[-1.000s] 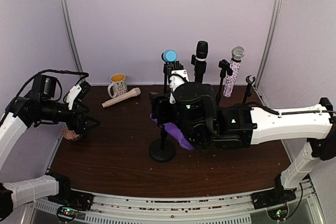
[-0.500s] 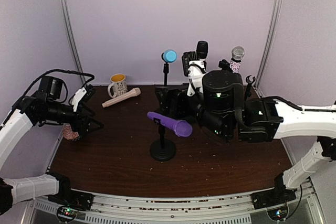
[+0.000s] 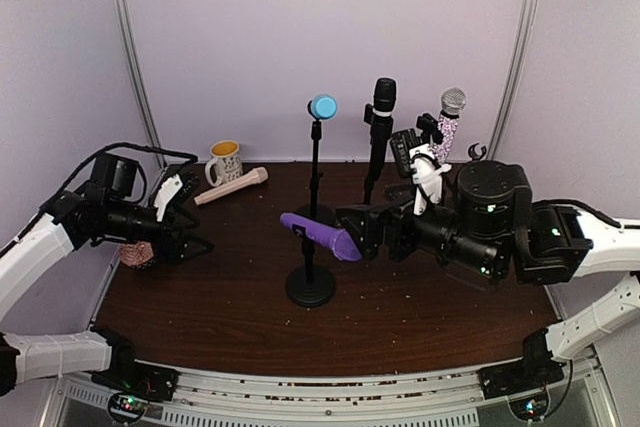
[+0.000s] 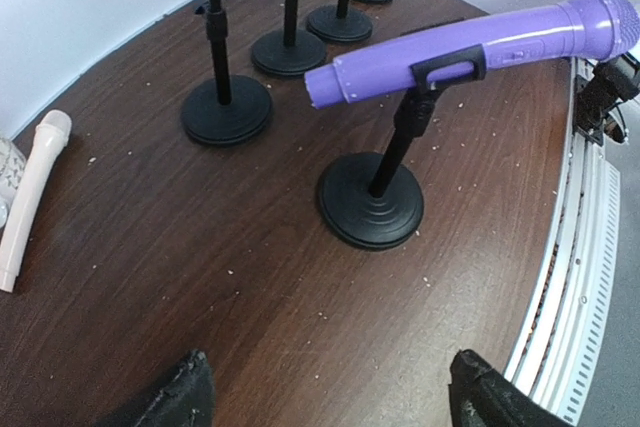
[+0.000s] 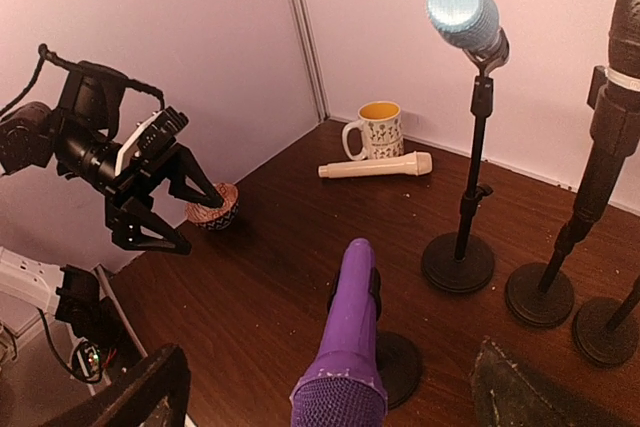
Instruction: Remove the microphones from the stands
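Observation:
The purple microphone (image 3: 322, 235) lies tilted in the clip of a black stand (image 3: 309, 287) at the table's middle, head toward the right. My right gripper (image 3: 374, 232) hangs just right of the head, open wide. In the right wrist view the purple head (image 5: 337, 402) shows between the two spread fingers (image 5: 145, 392), and neither finger touches it. My left gripper (image 3: 198, 233) hovers open at the left, a good way from the stand. From the left wrist the microphone (image 4: 470, 49) and stand base (image 4: 371, 199) lie ahead of the open gripper (image 4: 330, 379).
A cream microphone (image 3: 232, 187) lies beside a mug (image 3: 225, 160) at the back left. A patterned bowl (image 3: 133, 255) sits under my left arm. Behind stand a blue-headed microphone (image 3: 322, 107), a black one (image 3: 383, 97), a glittery one (image 3: 448, 127) and an empty clip stand (image 3: 475, 154).
My right arm has drawn back to the right, off the stand, its jaws spreading wider, so the purple microphone now shows in full. My left gripper has shifted right toward the stand.

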You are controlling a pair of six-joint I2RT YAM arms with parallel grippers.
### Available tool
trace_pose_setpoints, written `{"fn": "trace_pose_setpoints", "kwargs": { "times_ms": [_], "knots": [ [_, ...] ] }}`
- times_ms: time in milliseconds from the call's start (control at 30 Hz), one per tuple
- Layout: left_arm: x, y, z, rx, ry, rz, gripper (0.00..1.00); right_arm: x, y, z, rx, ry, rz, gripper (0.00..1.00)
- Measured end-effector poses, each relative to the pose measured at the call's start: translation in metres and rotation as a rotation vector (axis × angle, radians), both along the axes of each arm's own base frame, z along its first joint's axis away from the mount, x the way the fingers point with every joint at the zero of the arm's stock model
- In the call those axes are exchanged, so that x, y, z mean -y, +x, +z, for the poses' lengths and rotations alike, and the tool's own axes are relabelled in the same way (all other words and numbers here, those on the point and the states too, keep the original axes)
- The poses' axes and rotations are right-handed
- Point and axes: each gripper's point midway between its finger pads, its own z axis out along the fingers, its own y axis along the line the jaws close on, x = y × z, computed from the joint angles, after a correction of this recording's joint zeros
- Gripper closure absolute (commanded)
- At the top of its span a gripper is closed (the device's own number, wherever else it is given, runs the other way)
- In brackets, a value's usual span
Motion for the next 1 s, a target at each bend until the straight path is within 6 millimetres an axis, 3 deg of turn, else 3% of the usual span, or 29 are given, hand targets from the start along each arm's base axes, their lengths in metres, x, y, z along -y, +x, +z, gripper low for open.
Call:
{"fn": "trace_pose_setpoints", "kwargs": {
  "times_ms": [333,600,800,1000],
  "knots": [
    [0.055,-0.003,-0.034,0.09,-0.082,-0.073,0.24,-0.045,-0.013,-0.065,0.015,-0.149,0.057,0.01],
    [0.102,0.022,-0.041,0.154,-0.133,-0.073,0.24,-0.039,-0.007,-0.066,0.035,-0.124,0.006,0.03],
    [0.128,0.026,-0.043,0.196,-0.162,-0.088,0.27,-0.018,-0.007,-0.061,0.042,-0.092,-0.017,0.01],
    [0.153,0.033,-0.057,0.174,-0.152,-0.085,0.32,-0.018,-0.006,-0.059,0.044,-0.074,-0.021,0.03]
  ]
}}
